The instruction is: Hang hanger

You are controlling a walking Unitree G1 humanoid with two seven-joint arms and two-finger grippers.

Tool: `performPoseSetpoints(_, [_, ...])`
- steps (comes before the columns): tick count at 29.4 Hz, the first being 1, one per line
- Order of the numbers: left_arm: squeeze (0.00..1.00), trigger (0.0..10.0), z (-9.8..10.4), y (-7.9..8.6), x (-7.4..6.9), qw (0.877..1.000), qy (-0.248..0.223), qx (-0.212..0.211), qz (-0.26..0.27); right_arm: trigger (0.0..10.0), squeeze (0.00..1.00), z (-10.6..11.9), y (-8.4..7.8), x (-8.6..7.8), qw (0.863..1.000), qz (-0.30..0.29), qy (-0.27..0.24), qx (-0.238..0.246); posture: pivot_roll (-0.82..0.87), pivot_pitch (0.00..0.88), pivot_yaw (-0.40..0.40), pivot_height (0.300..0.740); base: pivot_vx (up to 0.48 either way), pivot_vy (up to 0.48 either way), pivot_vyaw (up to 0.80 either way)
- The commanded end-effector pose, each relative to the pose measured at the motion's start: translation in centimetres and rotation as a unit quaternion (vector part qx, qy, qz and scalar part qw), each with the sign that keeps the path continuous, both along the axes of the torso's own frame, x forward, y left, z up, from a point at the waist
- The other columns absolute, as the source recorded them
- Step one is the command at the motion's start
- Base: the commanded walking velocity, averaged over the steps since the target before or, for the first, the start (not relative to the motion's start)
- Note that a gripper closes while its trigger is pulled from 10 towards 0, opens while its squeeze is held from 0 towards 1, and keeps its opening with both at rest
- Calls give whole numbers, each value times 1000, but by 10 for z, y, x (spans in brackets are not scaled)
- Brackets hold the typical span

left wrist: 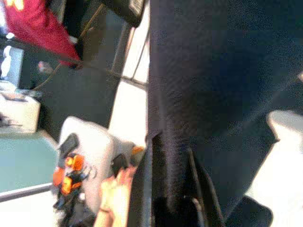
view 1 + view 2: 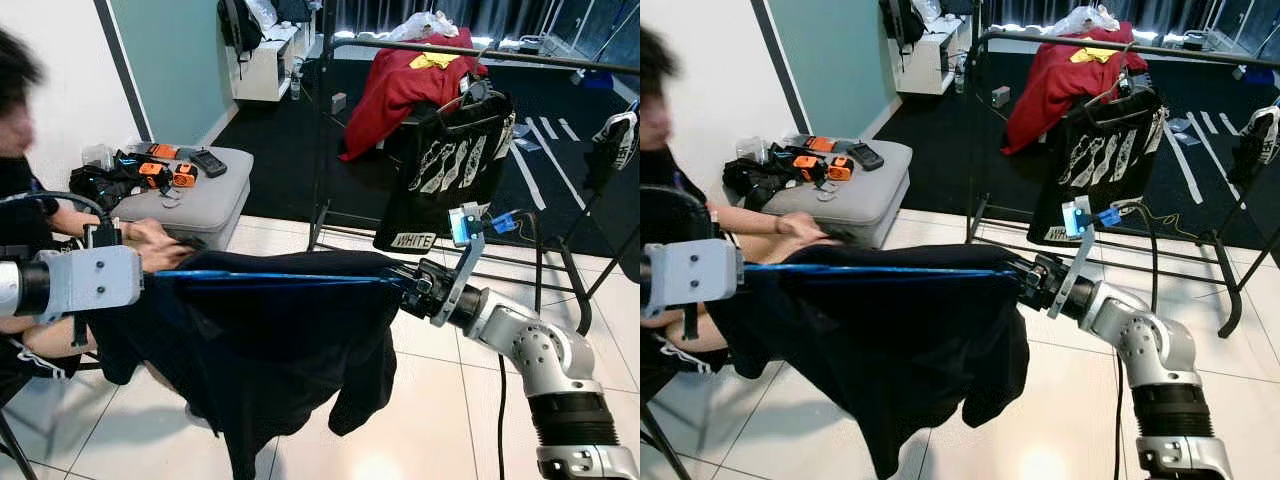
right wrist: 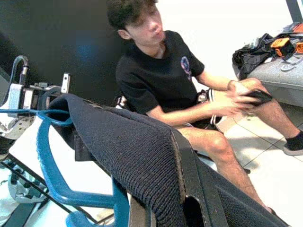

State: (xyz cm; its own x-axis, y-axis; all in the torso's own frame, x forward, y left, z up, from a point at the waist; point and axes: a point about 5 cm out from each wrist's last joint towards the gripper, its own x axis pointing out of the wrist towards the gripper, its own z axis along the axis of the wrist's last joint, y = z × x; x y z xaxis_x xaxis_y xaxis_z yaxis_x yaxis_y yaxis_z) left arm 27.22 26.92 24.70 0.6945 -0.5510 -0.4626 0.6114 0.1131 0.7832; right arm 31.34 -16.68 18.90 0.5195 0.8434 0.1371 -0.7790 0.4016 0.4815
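One blue hanger [image 2: 285, 275] carrying one black garment [image 2: 270, 350], pinched at opposite ends by two grippers: left gripper [image 1: 173, 189], right gripper [image 3: 165, 189].

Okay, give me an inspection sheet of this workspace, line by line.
Surface: white tiled floor.
Job's things: blue hanger carrying a black garment; clothes rack behind.
Clutter: orange tools on a grey ottoman; red cloth behind the rack and printed black garment on the rack.
Grippers: left gripper and right gripper each clamp a garment-covered hanger end.
Cables: black cable beside the right arm.
Surroundings: seated person, teal wall.
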Motion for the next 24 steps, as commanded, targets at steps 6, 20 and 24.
performPoseSetpoints(6, [0, 8000, -19, 51, 6, 982, 46, 72, 169, 0, 0, 2, -37, 2, 995, -93, -12, -18, -65, 53, 19, 740, 0, 0, 0])
performPoseSetpoints(20, [0, 9529, -52, 22, 16, 974, 93, 24, 206, 0, 0, -1, -3, 3, 993, -67, -38, -88, -63, 59, 21, 740, 0, 0, 0])
performPoseSetpoints(24, [0, 10000, -66, -1, 17, 971, 120, -20, 208, 0, 0, 1, 9, 5, 990, -60, -55, -115, -62, 59, 16, 740, 0, 0, 0])
